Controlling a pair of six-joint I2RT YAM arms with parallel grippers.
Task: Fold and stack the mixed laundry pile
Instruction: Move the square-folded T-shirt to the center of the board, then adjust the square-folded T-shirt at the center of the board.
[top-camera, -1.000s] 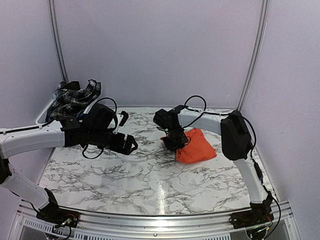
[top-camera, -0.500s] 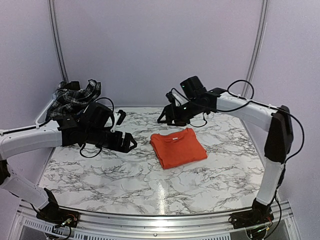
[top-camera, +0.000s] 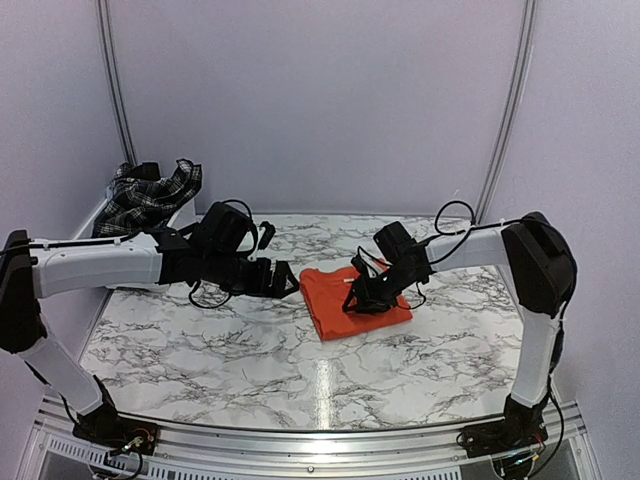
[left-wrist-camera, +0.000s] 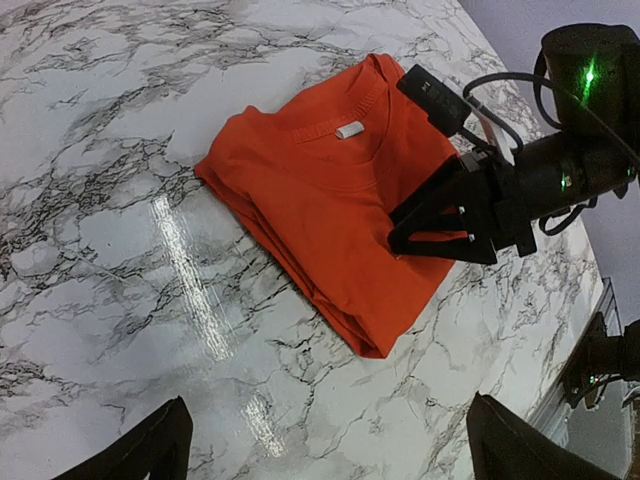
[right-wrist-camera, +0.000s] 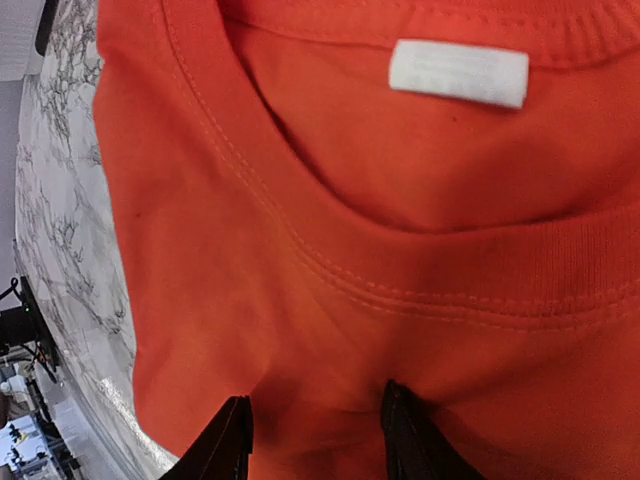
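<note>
Since half a second ago the right gripper (top-camera: 362, 300) has dropped from behind the orange T-shirt (left-wrist-camera: 330, 200) onto it, and the left gripper (top-camera: 285, 281) has slid rightward until it sits just beside the shirt's left edge; the shirt itself lies where it did, a folded rectangle, no longer the bunched heap of a second ago.

It rests flat on the marble-patterned table (top-camera: 250, 370), right of centre, neckline up, with its white label (right-wrist-camera: 458, 72) showing inside the collar; layered edges show along its left side.

The right fingers stand partly apart, their tips pressed down on the cloth below the collar, with smooth orange fabric between them; the left fingers are spread wide over bare marble, holding nothing.

At the back left corner a black-and-white plaid piece (top-camera: 145, 195) is heaped in a white bin (top-camera: 95, 215), well apart from the shirt.

The tabletop is white with grey veining and glossy; a bright streak of glare (top-camera: 322, 385) runs toward the near edge, where a metal rail (top-camera: 320, 440) carries the arm bases; pale lilac walls (top-camera: 310, 100) enclose the table, with thin metal strips (top-camera: 112, 90) at the corners.
</note>
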